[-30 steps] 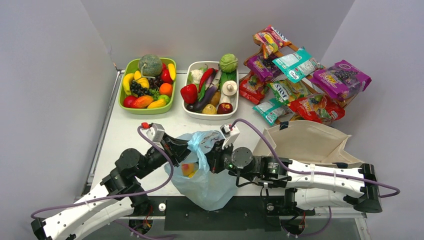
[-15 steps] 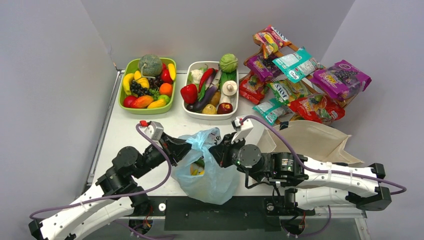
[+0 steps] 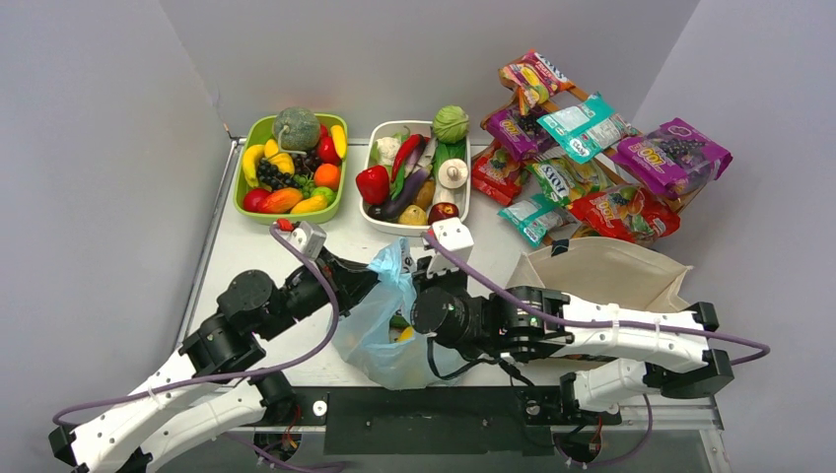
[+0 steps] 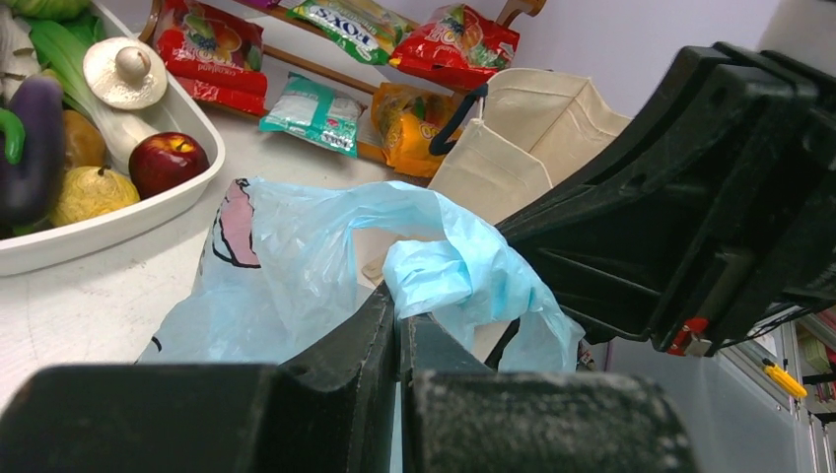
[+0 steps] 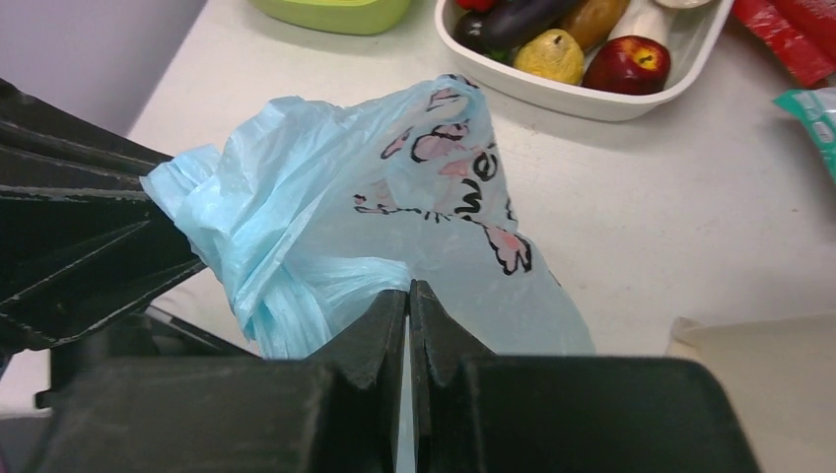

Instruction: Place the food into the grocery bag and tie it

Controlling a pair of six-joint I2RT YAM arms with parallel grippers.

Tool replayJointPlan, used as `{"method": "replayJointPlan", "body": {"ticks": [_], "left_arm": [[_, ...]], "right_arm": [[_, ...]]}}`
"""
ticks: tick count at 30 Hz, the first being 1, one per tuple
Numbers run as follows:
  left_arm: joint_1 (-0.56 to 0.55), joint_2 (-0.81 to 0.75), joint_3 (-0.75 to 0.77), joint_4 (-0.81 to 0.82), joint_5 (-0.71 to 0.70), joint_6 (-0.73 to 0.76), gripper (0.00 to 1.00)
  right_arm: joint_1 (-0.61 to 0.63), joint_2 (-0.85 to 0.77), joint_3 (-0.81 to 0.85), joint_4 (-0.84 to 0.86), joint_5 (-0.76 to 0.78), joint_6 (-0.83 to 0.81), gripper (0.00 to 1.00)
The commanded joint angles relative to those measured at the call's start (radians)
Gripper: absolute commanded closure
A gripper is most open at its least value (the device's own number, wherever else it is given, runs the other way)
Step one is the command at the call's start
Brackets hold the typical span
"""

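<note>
Right gripper (image 5: 407, 296) moved higher; both clamp grocery bag (image 3: 370, 335) handles, bunched upward between jaws; crinkly translucent blue.

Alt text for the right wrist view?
The right fingers are shut on the bunched light-blue grocery bag, printed side facing the camera; the left fingers meet it at frame left. Behind, a white tray holds a red apple.

Top view looks down on the whole table (image 3: 246, 261) — both wrist views sit close, sharing the grocery bag (image 5: 325, 187).
</note>
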Motion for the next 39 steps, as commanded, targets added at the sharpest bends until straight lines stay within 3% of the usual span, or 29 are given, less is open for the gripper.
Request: {"method": "replayJointPlan", "body": {"ticks": [1, 7, 12, 15, 22, 31, 39], "left_arm": [[-0.004, 0.028, 0.075, -0.051, -0.030, 0.008, 1.00], [-0.007, 0.068, 0.126, -0.120, -0.065, -0.008, 1.00], [-0.010, 0.077, 0.171, -0.289, -0.303, -0.035, 1.00], [-0.010, 0.046, 0.147, -0.361, -0.481, -0.058, 1.00], [-0.008, -0.020, 0.097, -0.410, -0.613, -0.072, 1.00], [-0.006, -0.029, 0.046, -0.412, -0.635, -0.054, 1.00], [-0.007, 0.029, 0.143, -0.290, -0.426, 0.002, 1.00]], "right_arm": [[0.032, 0.042, 0.106, -0.146, 0.168, 0.017, 1.00], [0.047, 0.130, 0.231, -0.310, 0.276, 0.063, 1.00], [0.002, 0.231, 0.293, -0.564, 0.366, 0.212, 1.00], [-0.042, 0.195, 0.153, -0.517, 0.314, 0.216, 1.00], [-0.149, 0.055, -0.153, -0.331, 0.186, 0.175, 1.00], [-0.157, 0.019, -0.216, -0.258, 0.134, 0.147, 1.00], [-0.101, -0.015, 0.028, -0.154, 0.148, -0.099, 1.00]]}}
